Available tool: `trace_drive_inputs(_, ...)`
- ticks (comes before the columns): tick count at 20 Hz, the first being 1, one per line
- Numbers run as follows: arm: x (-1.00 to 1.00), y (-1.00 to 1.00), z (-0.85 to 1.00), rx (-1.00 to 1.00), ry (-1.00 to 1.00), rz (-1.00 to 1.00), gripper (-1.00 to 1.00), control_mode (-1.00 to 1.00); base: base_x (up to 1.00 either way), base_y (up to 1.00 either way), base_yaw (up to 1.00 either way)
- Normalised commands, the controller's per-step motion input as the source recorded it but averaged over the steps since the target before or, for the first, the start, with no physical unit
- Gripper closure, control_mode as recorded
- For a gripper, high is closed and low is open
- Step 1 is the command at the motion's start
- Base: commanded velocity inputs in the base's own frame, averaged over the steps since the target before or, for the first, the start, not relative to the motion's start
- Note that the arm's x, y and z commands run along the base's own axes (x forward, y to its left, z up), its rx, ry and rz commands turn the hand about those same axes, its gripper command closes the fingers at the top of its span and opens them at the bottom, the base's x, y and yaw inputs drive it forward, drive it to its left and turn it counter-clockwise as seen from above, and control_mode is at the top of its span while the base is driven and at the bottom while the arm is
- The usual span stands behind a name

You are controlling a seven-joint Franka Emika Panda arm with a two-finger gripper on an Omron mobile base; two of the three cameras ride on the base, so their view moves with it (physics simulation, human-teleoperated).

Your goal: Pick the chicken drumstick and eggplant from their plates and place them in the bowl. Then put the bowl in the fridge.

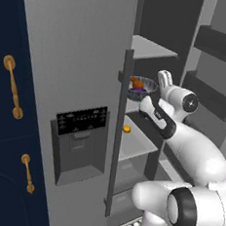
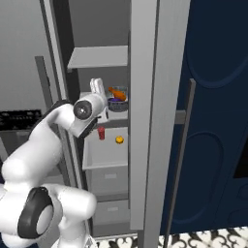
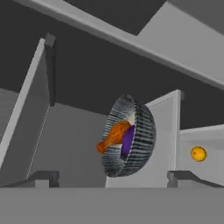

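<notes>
While the bowl (image 1: 142, 88) sits on a middle shelf (image 1: 153, 49) inside the open fridge (image 1: 78, 82), with the chicken drumstick (image 1: 136, 82) and eggplant (image 1: 140, 89) inside it, the task looks to be at its last step. The fingers (image 1: 164, 81) stand just beside the bowl; the hand view shows the bowl (image 3: 129, 136) ahead and apart from them, so they seem to hold nothing, though how wide they gape cannot be told. Next, the arm likely needs to back straight out without clipping the shelf or door. A small orange fruit (image 2: 119, 140) and a red item (image 2: 101, 132) rest 1 shelf lower. Most of the eggplant is hidden by the drumstick and bowl wall.
</notes>
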Motion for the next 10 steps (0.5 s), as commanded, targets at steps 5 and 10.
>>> trace_drive_inputs(5,-0.95,0.21,1.0,-0.02,-0.01,-0.01,-1.0,-1.0,0.0,0.0,0.0)
trace_drive_inputs(10,-0.91,0.14,1.0,-0.03,0.02,-0.03,-1.0,-1.0,0.0,0.0,0.0)
